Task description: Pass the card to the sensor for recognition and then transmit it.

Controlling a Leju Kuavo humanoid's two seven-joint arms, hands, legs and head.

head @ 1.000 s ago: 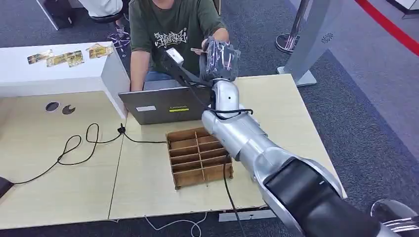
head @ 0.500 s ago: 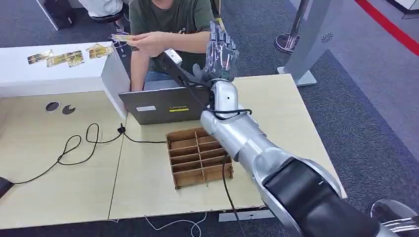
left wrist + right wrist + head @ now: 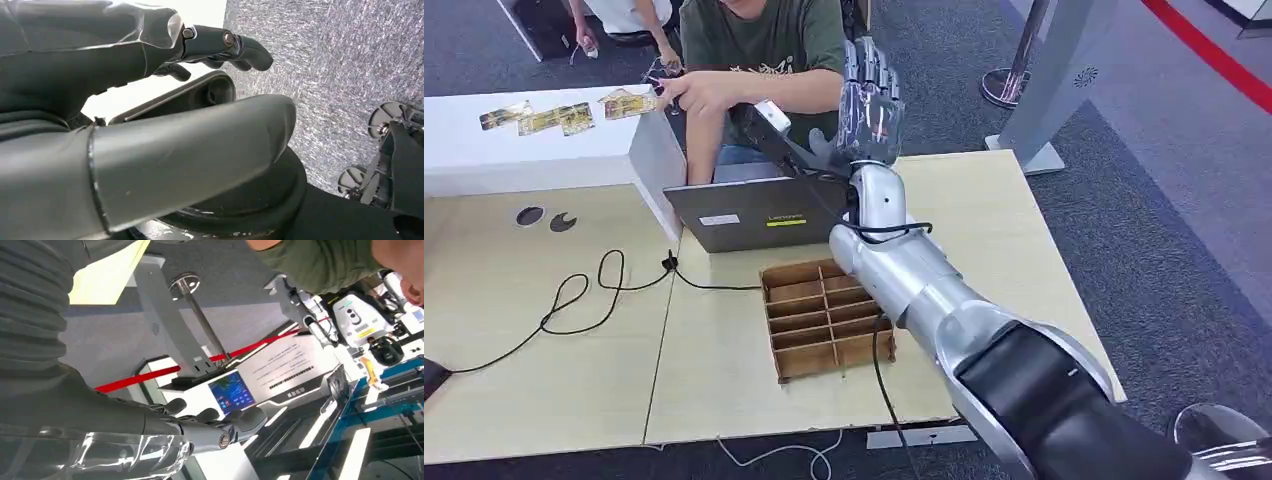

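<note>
My right hand (image 3: 869, 100) is raised upright past the laptop (image 3: 744, 212), with its fingers straight and apart and nothing in it; the right wrist view shows the same empty hand (image 3: 150, 440). My right wrist camera, a small white head on a black arm, stands just left of that hand. A person's hand (image 3: 692, 92) reaches left to the corner of the white counter (image 3: 544, 150); whether it holds the card is too small to tell. Several cards (image 3: 564, 116) lie on the counter. In the left wrist view, my left hand (image 3: 125, 55) hangs over grey carpet and holds nothing.
A wooden divided box (image 3: 827, 318) sits on the table (image 3: 984, 220) under my right forearm. A black cable (image 3: 574, 300) loops across the left table. The person in a green shirt (image 3: 769, 50) sits behind the laptop. A metal post base (image 3: 1006, 85) stands at the back right.
My right hand went from curled around the card to straight and empty. The person took the card and carried it left toward the white counter.
</note>
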